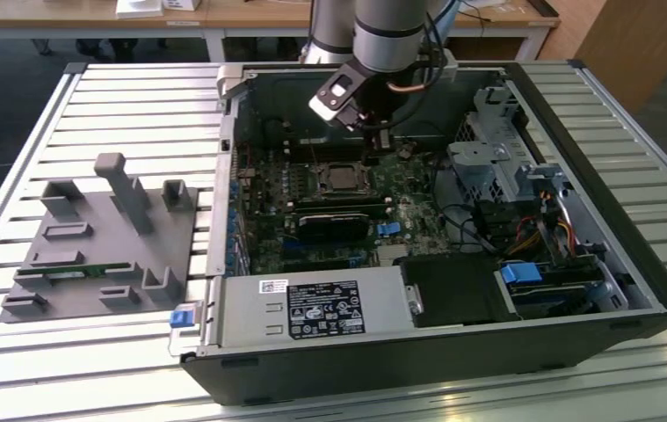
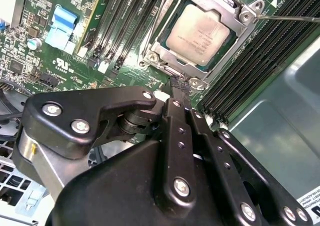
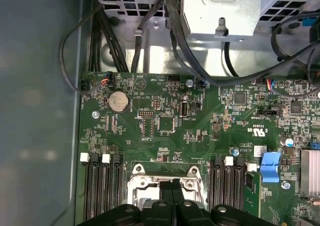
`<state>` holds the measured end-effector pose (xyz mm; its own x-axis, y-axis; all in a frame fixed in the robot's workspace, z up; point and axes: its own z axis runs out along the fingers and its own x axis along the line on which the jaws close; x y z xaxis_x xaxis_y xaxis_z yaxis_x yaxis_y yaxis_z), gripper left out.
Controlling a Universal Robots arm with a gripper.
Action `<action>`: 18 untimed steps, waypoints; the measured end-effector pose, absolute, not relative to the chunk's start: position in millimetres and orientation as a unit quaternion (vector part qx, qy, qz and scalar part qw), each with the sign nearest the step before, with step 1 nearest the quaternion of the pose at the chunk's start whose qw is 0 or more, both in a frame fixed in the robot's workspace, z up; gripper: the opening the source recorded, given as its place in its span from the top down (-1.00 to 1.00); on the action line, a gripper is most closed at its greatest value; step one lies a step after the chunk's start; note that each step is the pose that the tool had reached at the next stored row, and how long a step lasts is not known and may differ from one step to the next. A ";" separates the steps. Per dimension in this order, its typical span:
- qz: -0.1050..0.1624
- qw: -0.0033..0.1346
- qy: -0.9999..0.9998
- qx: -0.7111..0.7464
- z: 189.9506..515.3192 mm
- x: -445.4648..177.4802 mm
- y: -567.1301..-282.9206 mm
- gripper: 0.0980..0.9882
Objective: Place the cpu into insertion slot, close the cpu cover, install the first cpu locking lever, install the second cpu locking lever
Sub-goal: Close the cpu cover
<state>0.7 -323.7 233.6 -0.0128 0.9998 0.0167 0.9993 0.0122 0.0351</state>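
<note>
In the second wrist view the cpu (image 2: pixel 198 33), with its pale silver top, lies in the insertion slot (image 2: pixel 150 55) on the green motherboard. The cpu cover (image 2: pixel 226 50) lies flat around it as a silver frame. A thin metal locking lever (image 2: pixel 292 19) runs out from one corner of the socket. My gripper (image 2: pixel 179 85) is shut, its black fingertips pressed together at the socket's edge with nothing visible between them. The exterior view has the gripper (image 1: pixel 371 156) just beyond the slot (image 1: pixel 339 178), inside the open computer case. The first wrist view has the gripper (image 3: pixel 170 187) over the socket frame (image 3: pixel 142 183).
Long black memory slots (image 2: pixel 250 70) flank the socket on both sides. A black fan-shroud block (image 1: pixel 333 220) sits near the socket, a power supply (image 1: pixel 309 308) in front and a drive cage (image 1: pixel 497 167) with cables at the exterior view's right. A grey fixture (image 1: pixel 98 237) stands outside the case.
</note>
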 end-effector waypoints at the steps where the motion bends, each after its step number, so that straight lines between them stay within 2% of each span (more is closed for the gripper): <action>1: 0.018 0.006 0.711 0.703 233.6 0.5 -323.7 0.98; 18: 0.018 0.006 0.711 0.703 232.6 -3.4 -323.7 0.98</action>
